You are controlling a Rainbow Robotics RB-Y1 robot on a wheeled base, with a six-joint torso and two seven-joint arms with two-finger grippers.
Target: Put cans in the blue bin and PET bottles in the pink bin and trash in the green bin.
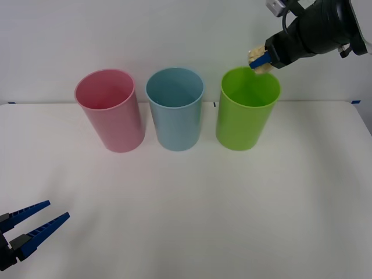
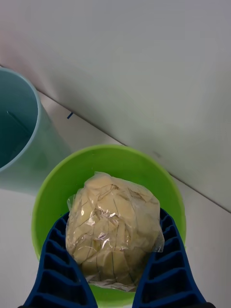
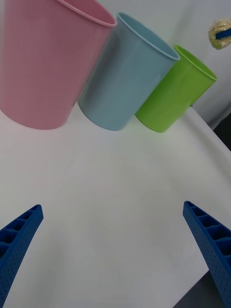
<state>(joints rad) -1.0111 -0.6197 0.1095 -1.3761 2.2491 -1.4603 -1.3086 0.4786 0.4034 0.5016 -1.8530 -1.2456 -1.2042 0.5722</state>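
Right wrist view: the right gripper [image 2: 113,279] clamps the trash [image 2: 113,231] directly above the green bin [image 2: 48,192], so release should drop it straight in. The left gripper [image 1: 29,229] waits, fingers spread, low over the table [image 1: 232,203].

the trash [image 2: 113,230] is clamped between the right gripper [image 2: 114,269] fingers above the green bin [image 2: 53,187], beside the blue bin [image 2: 33,144].

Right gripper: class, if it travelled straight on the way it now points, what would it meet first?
Probably the green bin. The right gripper, shut on the trash, points down into the bin's open mouth, so its inside bottom likely comes first. Depth is uncertain; in the front view it hangs near the far rim.
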